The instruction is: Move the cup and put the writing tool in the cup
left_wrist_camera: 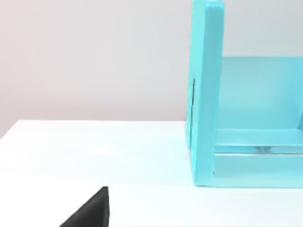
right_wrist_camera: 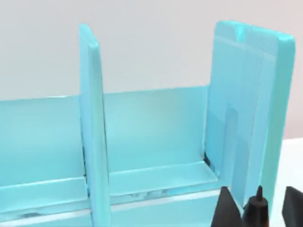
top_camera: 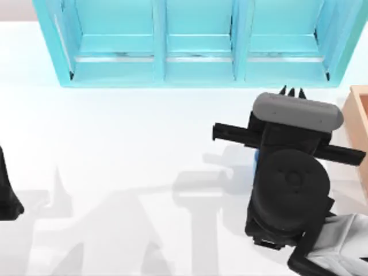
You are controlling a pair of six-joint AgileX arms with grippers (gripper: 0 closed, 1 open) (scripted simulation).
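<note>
My right gripper (top_camera: 291, 92) is at the back right of the table, pointing at the cyan shelf. It is shut on the writing tool (right_wrist_camera: 258, 208), whose black tip pokes out between the two dark fingertips (right_wrist_camera: 227, 210) in the right wrist view. From above, that tip (top_camera: 291, 91) shows between the finger points, close to the shelf's front edge. A sliver of blue under the right arm is the cup (top_camera: 255, 160); the arm hides most of it. My left arm (top_camera: 7, 195) is parked at the table's left edge. One dark fingertip (left_wrist_camera: 90, 213) shows in its wrist view.
A cyan shelf unit (top_camera: 195, 69) with upright dividers spans the back of the table. A tan wooden box (top_camera: 359, 121) stands at the right edge. White tabletop lies open between the two arms.
</note>
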